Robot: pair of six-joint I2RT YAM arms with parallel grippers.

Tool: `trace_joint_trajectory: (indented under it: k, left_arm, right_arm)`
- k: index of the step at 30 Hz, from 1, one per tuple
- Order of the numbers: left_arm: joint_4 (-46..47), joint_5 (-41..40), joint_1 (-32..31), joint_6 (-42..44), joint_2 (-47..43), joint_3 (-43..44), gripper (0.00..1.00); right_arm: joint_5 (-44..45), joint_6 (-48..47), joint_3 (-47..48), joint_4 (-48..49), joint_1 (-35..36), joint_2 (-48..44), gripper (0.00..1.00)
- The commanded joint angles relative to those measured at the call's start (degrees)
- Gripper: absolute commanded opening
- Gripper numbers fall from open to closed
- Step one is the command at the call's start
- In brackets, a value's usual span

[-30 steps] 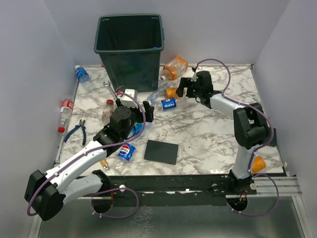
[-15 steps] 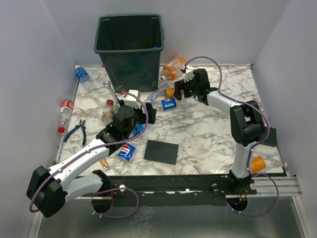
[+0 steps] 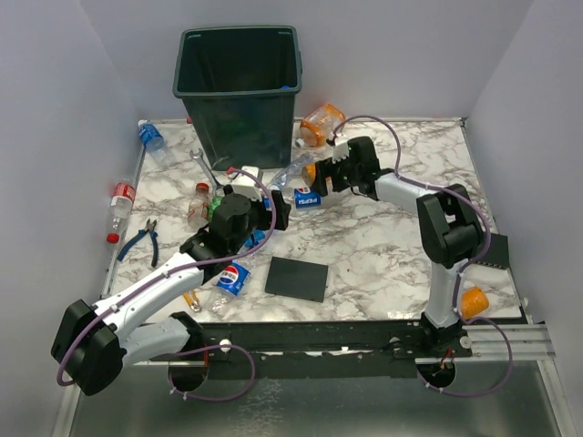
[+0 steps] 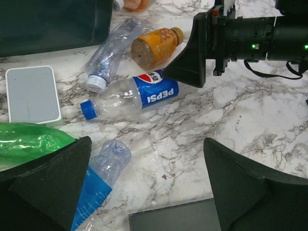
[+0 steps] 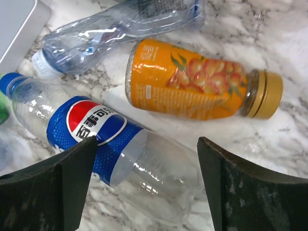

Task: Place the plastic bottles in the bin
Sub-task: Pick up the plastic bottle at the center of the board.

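Black and flat, the square plate (image 3: 296,278) lies closest to our side of the table (image 3: 383,246), with a near Pepsi bottle (image 3: 232,278) just left of it beside the left arm. Right of the plate we see a broad run of bare marble reaching to the right arm.

Our left gripper (image 4: 151,178) hangs above the marble just beyond the plate, jaws spread wide with nothing between them. A blue-labelled crushed bottle (image 4: 103,173) and a green bottle (image 4: 29,142) lie by its left finger, and a white box (image 4: 32,94) sits just past them.

Further on, the middle Pepsi bottle (image 4: 139,96) lies on its side, blue cap pointing left. Our right gripper (image 5: 144,187) is low over its base end, jaws released and straddling the clear body, with no squeeze visible. Just beside that bottle lies an orange juice bottle (image 5: 192,86), and past it a crushed clear bottle (image 5: 120,29).

Pliers (image 3: 141,241) and a red-labelled bottle (image 3: 118,205) lie at the left edge, and a wrench (image 3: 202,164) lies near the bin's foot. The bin (image 3: 239,118) stands upright at the far edge, left of centre. An orange-labelled bottle (image 3: 323,123) lies just beside its right wall, and a blue-labelled bottle (image 3: 150,137) at the far left corner.
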Motion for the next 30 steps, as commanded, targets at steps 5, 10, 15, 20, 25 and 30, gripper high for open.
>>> trace_joint_trajectory:
  k: [5,10,15,20,25,30]
  left_arm:
    - [-0.1,3.2,-0.3,-2.1,1.6,1.8,0.99]
    - [-0.1,4.5,-0.4,-3.5,3.7,2.1,0.99]
    - [-0.1,6.4,-0.3,-5.0,5.5,2.6,0.99]
    - [-0.2,6.8,-0.4,-5.1,5.4,2.7,0.99]
    - [-0.3,7.5,-0.3,-5.1,5.4,2.6,0.99]
    - [-0.7,7.6,-0.3,-4.7,5.4,2.8,0.99]
  right_arm:
    - [0.2,6.0,-13.4,2.8,2.1,-9.6,0.84]
    - [2.5,8.9,-20.7,5.2,2.4,-15.1,0.87]
    - [2.1,8.2,-21.4,4.4,2.4,-19.3,0.91]
    - [-1.4,-0.4,-15.8,-5.1,3.0,-17.7,0.99]
    - [1.1,-4.9,-14.5,-7.5,4.1,-14.2,1.0]
    - [10.7,-9.1,-11.3,-8.9,6.2,-10.4,1.0]
